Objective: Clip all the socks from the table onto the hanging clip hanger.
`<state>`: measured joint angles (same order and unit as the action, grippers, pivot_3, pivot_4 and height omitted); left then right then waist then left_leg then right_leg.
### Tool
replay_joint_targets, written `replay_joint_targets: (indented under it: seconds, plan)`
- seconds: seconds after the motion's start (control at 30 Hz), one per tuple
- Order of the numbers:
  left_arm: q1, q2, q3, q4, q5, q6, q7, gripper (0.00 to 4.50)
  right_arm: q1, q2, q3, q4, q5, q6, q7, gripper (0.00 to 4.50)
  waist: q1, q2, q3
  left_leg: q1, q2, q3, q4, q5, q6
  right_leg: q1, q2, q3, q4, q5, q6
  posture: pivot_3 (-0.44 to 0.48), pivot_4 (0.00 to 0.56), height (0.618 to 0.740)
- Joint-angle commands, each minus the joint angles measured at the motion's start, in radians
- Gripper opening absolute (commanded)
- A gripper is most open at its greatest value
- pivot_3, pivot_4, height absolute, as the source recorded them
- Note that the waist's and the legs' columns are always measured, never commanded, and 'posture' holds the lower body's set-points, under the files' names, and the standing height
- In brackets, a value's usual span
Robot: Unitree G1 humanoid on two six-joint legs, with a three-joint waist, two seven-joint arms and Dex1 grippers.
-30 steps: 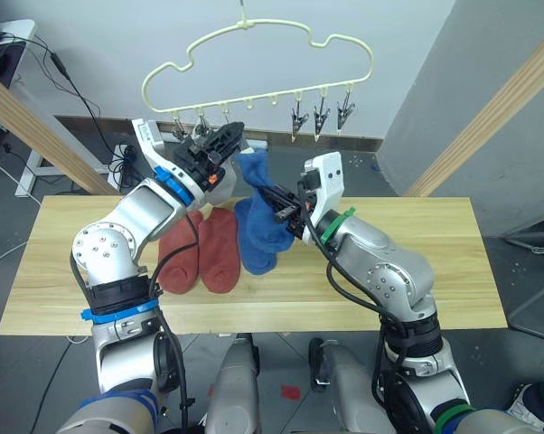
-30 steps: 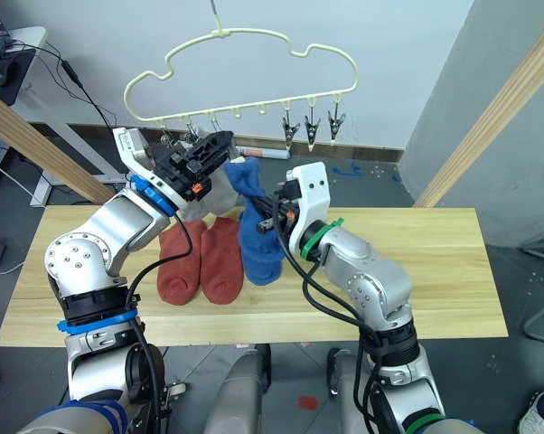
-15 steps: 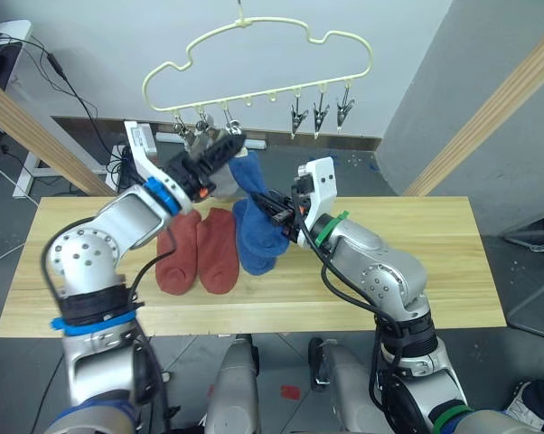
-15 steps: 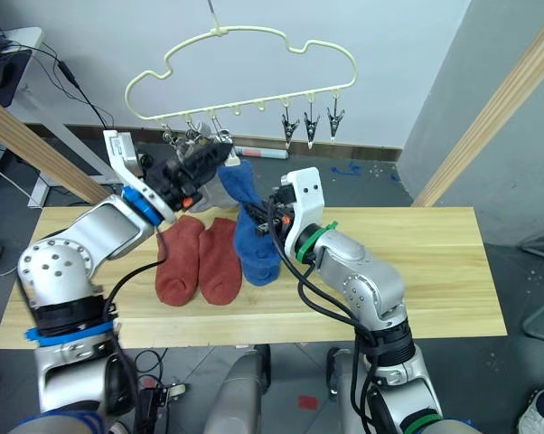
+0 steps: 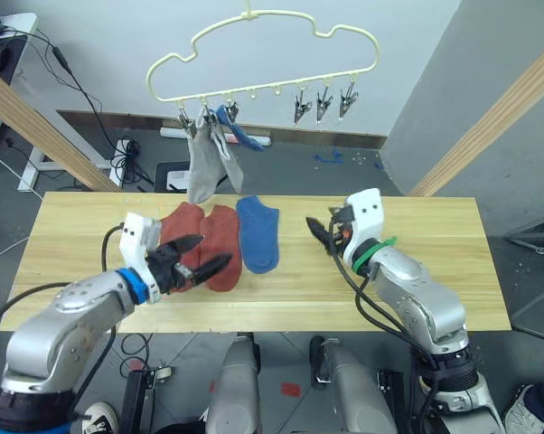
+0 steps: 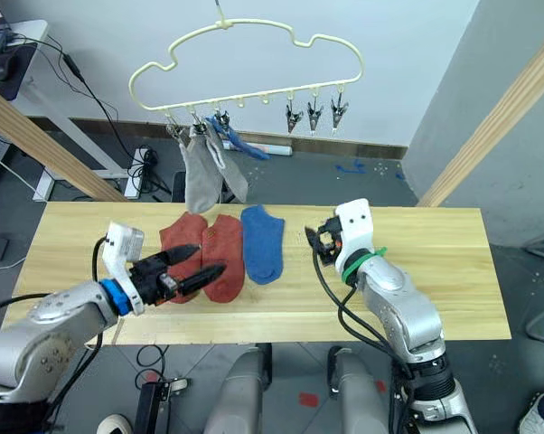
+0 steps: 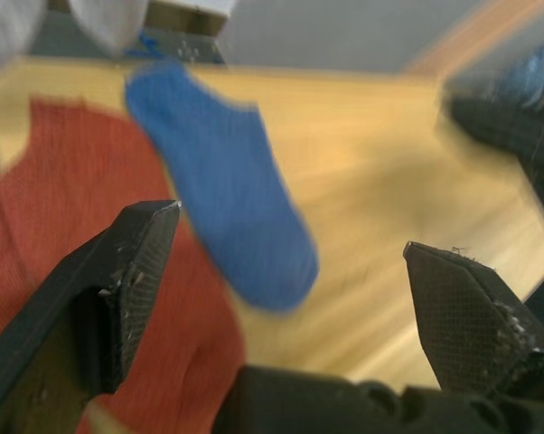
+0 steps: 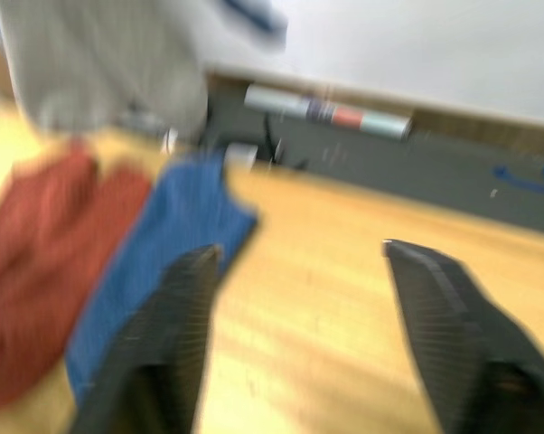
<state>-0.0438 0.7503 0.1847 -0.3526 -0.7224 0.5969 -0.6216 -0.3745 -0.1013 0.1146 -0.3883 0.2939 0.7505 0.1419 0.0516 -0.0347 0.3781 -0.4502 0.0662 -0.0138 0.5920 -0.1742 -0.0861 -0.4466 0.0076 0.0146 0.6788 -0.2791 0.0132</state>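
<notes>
Currently, the table (image 5: 417,271) of light wooden planks is carrying two rust-red socks (image 5: 204,253) and one blue sock (image 5: 258,233) near its far edge. The pale-yellow clip hanger (image 5: 263,63) is holding two grey socks (image 5: 202,163) and a partly hidden blue one. The left gripper (image 5: 202,260), fingers apart, is hovering over the red socks. The right gripper (image 6: 314,244), fingers apart, is hanging beside the blue sock.
</notes>
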Motion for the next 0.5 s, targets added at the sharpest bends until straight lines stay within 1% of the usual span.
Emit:
replay_joint_targets:
  seconds: [0.03, 0.1, 0.23, 0.27, 0.3, 0.33, 0.5]
  plan:
    - [-0.029, -0.033, 0.026, -0.049, 0.029, -0.104, -0.037, 4.5, -0.055, 0.021, 0.019, -0.074, -0.051, -0.033, -0.053, 1.75, 0.0, 0.0, 0.0, 0.0, 0.0, 0.0, 0.0, 0.0, 0.0, 0.0, 0.0, 0.0, 0.0, 0.0, 0.0, 0.165, 0.396, 0.74]
    - [-0.052, -0.038, 0.02, -0.062, 0.043, -0.139, -0.068, 4.5, -0.096, 0.043, 0.032, -0.075, -0.076, -0.045, -0.076, 1.75, 0.0, 0.0, 0.0, -0.001, -0.001, 0.0, 0.0, -0.001, 0.002, -0.001, 0.0, 0.001, 0.0, 0.0, 0.0, 0.168, 0.397, 0.74]
    - [-0.1, -0.066, 0.029, -0.059, 0.051, -0.16, -0.05, 4.5, -0.147, 0.094, 0.03, -0.043, -0.101, -0.094, -0.105, 1.75, 0.0, 0.0, 0.0, -0.002, -0.002, 0.0, 0.001, 0.0, 0.003, 0.0, 0.0, 0.001, -0.001, 0.0, 0.0, 0.165, 0.401, 0.74]
    - [-0.11, -0.069, 0.028, -0.061, 0.054, -0.16, -0.049, 4.5, -0.162, 0.107, 0.026, -0.027, -0.106, -0.103, -0.112, 1.38, -0.001, 0.0, 0.0, -0.002, -0.001, 0.0, 0.001, 0.0, 0.002, 0.0, 0.0, 0.0, -0.001, 0.0, 0.0, 0.165, 0.401, 0.74]
    - [-0.121, -0.073, 0.027, -0.065, 0.054, -0.159, -0.045, 4.5, -0.181, 0.117, 0.022, -0.007, -0.112, -0.11, -0.12, 1.18, -0.001, 0.0, 0.0, -0.002, -0.002, 0.0, 0.001, 0.0, 0.002, 0.0, 0.0, 0.001, -0.001, 0.0, 0.0, 0.168, 0.399, 0.74]
    - [-0.134, -0.078, 0.026, -0.07, 0.053, -0.156, -0.038, 4.5, -0.204, 0.126, 0.014, 0.017, -0.12, -0.119, -0.13, 0.86, -0.001, 0.0, 0.0, -0.002, -0.002, 0.0, 0.001, 0.001, 0.001, 0.0, 0.0, 0.001, 0.0, 0.0, 0.0, 0.17, 0.399, 0.74]
    - [-0.167, -0.096, 0.018, -0.09, 0.044, -0.132, -0.015, 4.5, -0.289, 0.158, -0.019, 0.116, -0.132, -0.173, -0.147, 0.86, -0.003, 0.0, 0.0, -0.002, -0.001, 0.0, 0.001, 0.001, 0.001, 0.0, 0.001, 0.0, 0.001, 0.0, 0.0, 0.174, 0.402, 0.74]
